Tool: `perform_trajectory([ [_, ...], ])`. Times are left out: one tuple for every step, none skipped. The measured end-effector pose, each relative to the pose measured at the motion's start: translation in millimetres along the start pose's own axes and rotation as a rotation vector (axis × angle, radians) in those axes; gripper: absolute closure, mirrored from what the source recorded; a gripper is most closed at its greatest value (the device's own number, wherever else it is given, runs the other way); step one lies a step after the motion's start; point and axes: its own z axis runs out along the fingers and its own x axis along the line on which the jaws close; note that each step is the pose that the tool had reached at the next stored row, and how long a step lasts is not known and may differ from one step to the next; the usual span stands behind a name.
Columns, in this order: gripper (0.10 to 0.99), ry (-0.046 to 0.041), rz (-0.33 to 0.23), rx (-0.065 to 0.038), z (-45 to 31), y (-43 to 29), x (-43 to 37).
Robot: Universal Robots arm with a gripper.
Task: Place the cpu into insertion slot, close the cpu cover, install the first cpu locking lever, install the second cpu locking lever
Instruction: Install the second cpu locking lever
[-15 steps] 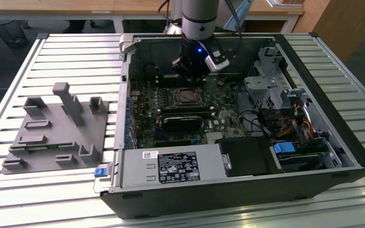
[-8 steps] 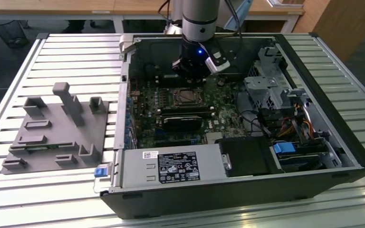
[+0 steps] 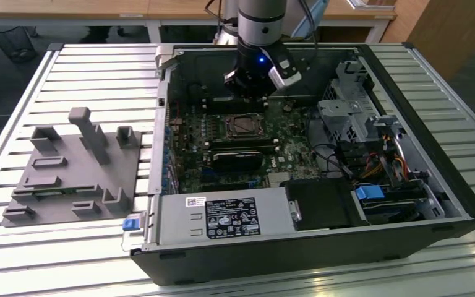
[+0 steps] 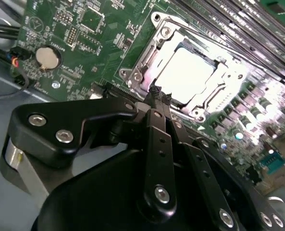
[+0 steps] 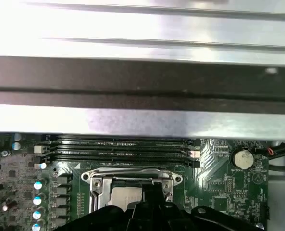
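Almost no print is legible — power supply label [image 3: 229,218] included (too small).

The arm [image 3: 262,18] is made of a round silver-grey tube, with black cables running beside it in the exterior view. A black wrist part [image 3: 252,77] is seen lower down, and a small blue light is lit on it. A grey and white block is fixed to its side. In the second wrist view, the gripper [image 4: 157,95] is built from black bars with rounded ends. Shiny silver screws are set into the bars. A round silver piece is seen behind one bar.
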Motion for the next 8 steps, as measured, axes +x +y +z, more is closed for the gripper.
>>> perform_trajectory([
  [0.98, 0.0004, 0.0, 0.0, -1.8, -0.1, -0.1],
  [0.98, 0.0004, 0.0, 0.0, -2.4, -0.6, -0.1],
  [0.98, 0.0004, 0.0, 0.0, -2.5, -1.4, -0.1],
  [0.98, 0.0004, 0.0, 0.0, -2.6, -2.8, -0.1],
  [0.98, 0.0004, 0.0, 0.0, -2.6, -4.8, 0.0],
  [0.98, 0.0005, 0.0, 0.0, -2.7, -7.1, 0.0],
  [0.98, 0.0004, 0.0, 0.0, -2.8, -9.8, 0.0],
  [0.98, 0.0004, 0.0, 0.0, -2.9, -12.7, 0.0],
])
